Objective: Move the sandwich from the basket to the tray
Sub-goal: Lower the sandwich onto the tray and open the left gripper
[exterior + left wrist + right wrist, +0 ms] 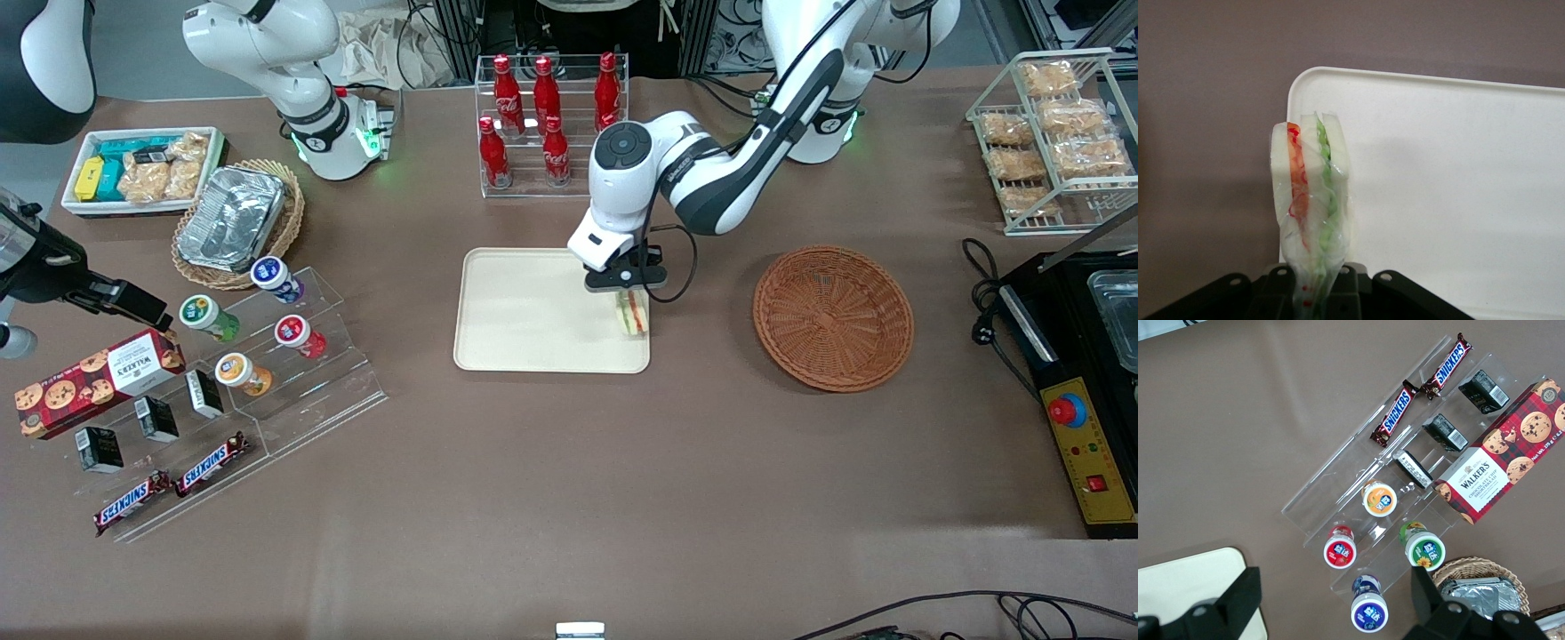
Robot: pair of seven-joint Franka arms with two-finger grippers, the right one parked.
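So the tray [533,311] sits mid-table, and the gripper [629,292] hangs over its edge nearest the basket [833,317], pinching the sandwich [632,313] by one end of the wedge. The basket looks empty now. That sandwich seems light and squishy, with slick wrap too, so I'd say a gentle pinch across the bread faces is the way.

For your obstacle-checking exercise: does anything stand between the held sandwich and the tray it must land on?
Nothing visible does. The gripper holds the sandwich right over the tray's edge nearest the reddish-brown basket, and the tray surface below is bare.
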